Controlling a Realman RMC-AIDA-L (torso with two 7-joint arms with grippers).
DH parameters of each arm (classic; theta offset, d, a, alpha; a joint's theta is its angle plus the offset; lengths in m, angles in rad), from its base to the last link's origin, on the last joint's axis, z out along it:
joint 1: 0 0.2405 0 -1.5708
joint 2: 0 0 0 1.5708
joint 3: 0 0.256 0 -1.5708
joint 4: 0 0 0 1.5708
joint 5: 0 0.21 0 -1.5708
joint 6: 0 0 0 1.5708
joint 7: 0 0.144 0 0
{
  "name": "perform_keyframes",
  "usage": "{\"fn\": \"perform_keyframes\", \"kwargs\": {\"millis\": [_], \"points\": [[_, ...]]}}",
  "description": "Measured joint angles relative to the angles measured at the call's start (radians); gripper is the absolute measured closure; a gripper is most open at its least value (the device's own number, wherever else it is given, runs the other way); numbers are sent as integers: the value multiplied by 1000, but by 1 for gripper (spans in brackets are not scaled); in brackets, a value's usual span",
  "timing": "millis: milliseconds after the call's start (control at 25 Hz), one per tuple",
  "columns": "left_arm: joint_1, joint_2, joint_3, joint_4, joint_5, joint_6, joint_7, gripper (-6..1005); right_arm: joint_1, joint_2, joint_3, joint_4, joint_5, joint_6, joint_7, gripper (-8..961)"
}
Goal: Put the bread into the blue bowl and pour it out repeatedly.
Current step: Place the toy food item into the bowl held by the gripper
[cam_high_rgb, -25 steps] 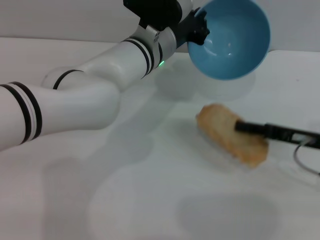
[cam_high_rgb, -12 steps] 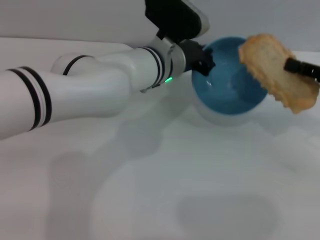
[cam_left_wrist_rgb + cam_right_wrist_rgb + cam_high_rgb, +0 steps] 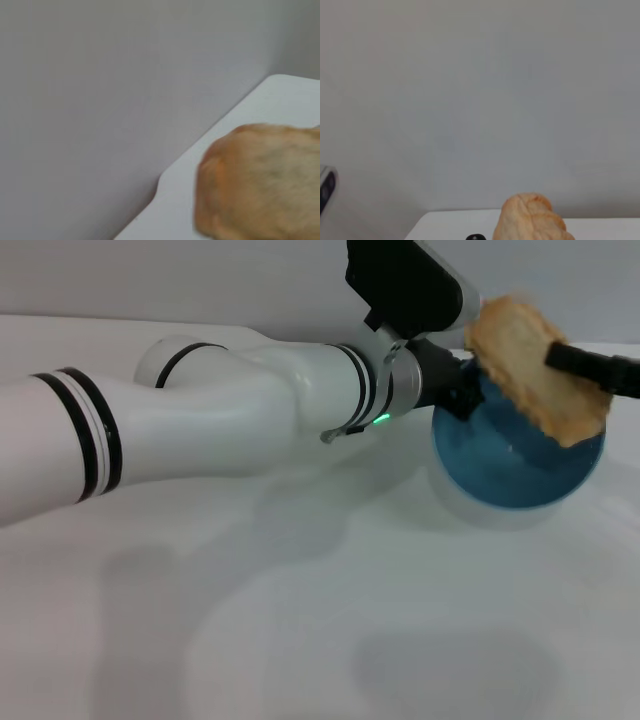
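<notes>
The blue bowl (image 3: 520, 475) is held upright above the white table at the far right. My left gripper (image 3: 452, 390) is shut on the bowl's far-left rim, its arm reaching across from the left. The bread (image 3: 532, 370), tan side showing, hangs tilted just above the bowl's opening, and my right gripper (image 3: 560, 358) is shut on it, coming in from the right edge. In the left wrist view the bread (image 3: 260, 180) fills the near corner. The right wrist view shows one end of the bread (image 3: 532, 220) against the wall.
The white table (image 3: 300, 620) spreads wide in front of the bowl. A grey wall (image 3: 200, 280) runs along the table's far edge, close behind the bowl. My left arm (image 3: 230, 420) lies across the middle of the table.
The bowl went from tilted in the air down to upright above the table, shifting right. The right gripper lifted the bread off the table and brought it over the bowl.
</notes>
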Motion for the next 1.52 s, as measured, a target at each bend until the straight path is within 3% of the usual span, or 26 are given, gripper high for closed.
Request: {"fn": "perform_keyframes", "kwargs": {"millis": [600,840,1000,1520], "points": [[5,0,4,4,0,9,-1,999,29,0,-7,148,0,130,-83,829],[7,1,-3,4,0,17,-2,999,36,1,-7,150,1,127,-85,724],[7,0,-14,5,0,42,-8,999,37,0,-6,146,2,97,-60,541],[-13,2,-70,-21,0,89,-28,1001,-22,-10,5,98,0,-15,26,525]]}}
